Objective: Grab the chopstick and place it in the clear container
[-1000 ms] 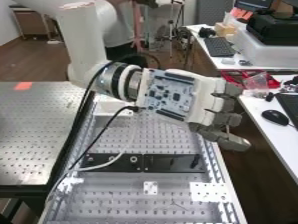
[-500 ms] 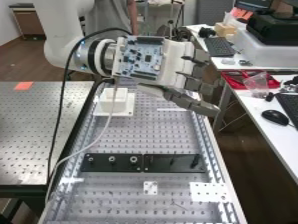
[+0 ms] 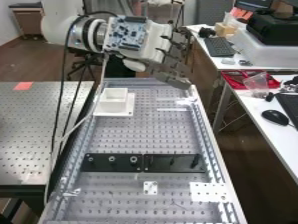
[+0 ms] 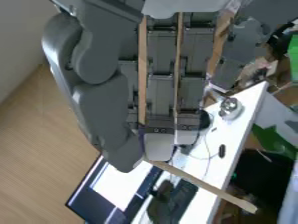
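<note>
Dark grey fingers and an opposed thumb form the working end of the hand. The hand is closed on the chopstick, which appears pinched between the tip of the thumb and a fingertip. This grip suits a thin stick: the tips bear on its sides and a long portion projects free. The part behind the thumb is hidden, so the exact grip position cannot be confirmed.

The landmark is the white box, an open-topped square receptacle, presumably the container named in the task. The hand, with the chopstick, is raised beyond the box and to its right in the high view. The height probably serves to keep the projecting stick off the bench during transfer.

The box stands upright on a white base plate, wider than the box; the plate probably steadies it during insertion. A black fixture strip lies nearer the camera than the box, outside the likely transfer path.

Placement is outstanding. The next step calls for aligning the free end over the box opening, lowering, then releasing. A tilted stick may catch the box rim or rotate in the pinch; a near-upright approach reduces that risk.
</note>
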Tool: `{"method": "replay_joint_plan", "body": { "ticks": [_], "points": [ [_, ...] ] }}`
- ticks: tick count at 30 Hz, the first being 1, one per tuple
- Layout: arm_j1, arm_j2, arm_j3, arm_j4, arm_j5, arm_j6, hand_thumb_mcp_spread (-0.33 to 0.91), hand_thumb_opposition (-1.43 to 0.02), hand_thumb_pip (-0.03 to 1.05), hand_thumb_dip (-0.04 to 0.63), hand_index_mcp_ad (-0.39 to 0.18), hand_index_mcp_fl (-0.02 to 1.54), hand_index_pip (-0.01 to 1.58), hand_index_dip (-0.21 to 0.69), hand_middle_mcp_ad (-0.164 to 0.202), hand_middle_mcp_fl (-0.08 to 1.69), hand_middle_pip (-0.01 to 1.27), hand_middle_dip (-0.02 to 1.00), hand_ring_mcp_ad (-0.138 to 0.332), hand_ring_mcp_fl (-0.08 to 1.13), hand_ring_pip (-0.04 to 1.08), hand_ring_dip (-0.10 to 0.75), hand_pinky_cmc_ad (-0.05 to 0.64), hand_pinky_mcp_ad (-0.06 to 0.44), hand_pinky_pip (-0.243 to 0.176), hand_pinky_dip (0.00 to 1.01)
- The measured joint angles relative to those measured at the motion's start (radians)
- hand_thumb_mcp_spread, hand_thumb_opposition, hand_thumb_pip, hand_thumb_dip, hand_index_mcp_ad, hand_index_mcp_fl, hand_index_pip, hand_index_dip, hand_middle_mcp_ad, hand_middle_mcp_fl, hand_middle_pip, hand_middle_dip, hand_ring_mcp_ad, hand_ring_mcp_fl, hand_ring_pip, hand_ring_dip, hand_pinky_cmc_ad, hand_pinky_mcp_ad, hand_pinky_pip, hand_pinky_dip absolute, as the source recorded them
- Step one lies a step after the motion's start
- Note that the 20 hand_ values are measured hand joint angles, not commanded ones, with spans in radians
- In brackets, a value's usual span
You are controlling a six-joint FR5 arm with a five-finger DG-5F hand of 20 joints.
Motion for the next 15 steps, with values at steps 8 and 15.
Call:
{"method": "replay_joint_plan", "body": {
  "ticks": [8,15],
  "points": [
    [0.103,-0.044,0.098,-0.185,0.138,0.045,0.66,-1.01,0.54,0.236,-0.093,0.76,1.24,-0.056,0.058,1.03,0.69,0.64,0.021,0.92,0.09,0.541,0.443,0.274,0.112,0.31],
    [0.160,-0.127,0.225,-0.369,0.232,0.100,0.66,-1.01,0.54,0.239,-0.093,0.76,1.24,-0.042,0.058,1.03,0.69,0.64,0.017,0.92,0.09,0.541,0.443,0.278,0.096,0.33]
  ]
}}
